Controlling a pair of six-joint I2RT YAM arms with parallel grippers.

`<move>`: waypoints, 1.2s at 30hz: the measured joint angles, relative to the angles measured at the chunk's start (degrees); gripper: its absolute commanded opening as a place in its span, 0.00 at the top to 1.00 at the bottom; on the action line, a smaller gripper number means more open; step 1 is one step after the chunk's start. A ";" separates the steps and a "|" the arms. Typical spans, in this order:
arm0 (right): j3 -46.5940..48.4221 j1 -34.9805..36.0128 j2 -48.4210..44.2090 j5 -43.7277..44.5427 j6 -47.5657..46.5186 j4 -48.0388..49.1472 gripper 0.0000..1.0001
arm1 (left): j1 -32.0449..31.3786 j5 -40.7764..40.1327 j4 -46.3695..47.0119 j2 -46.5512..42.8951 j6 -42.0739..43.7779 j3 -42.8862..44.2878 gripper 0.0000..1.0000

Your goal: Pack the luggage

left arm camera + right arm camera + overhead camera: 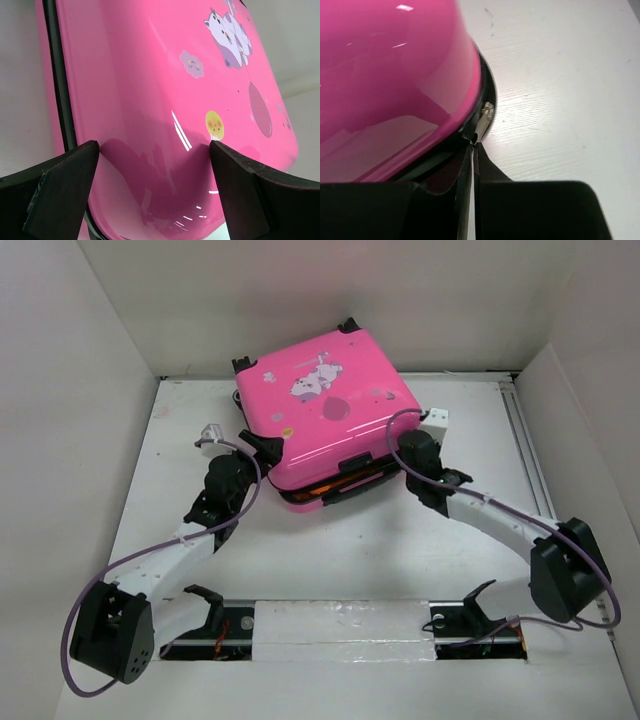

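The luggage (325, 405), a hot-pink hard-shell case, lies flat at the middle of the tabletop's (350, 570) far edge, turned at an angle, its lid lowered but with a narrow gap along the near side where something orange (335, 490) shows. The left gripper (154, 146) sits at the case's near-left corner with its fingers (60, 190) spread wide, the glossy lid with its cartoon animal (227, 37) and balloon (260, 110) just beyond the tips. The right gripper (472, 145) is at the near-right corner, fingers pressed together, tips meeting the end of the silver zipper pull (486, 114) on the black trim (489, 90); I cannot tell whether the pull is actually pinched
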 measured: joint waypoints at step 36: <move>-7.82 -45.53 17.29 -101.07 14.21 50.03 0.40 | -0.44 0.28 -3.28 -6.08 -0.02 -0.52 0.14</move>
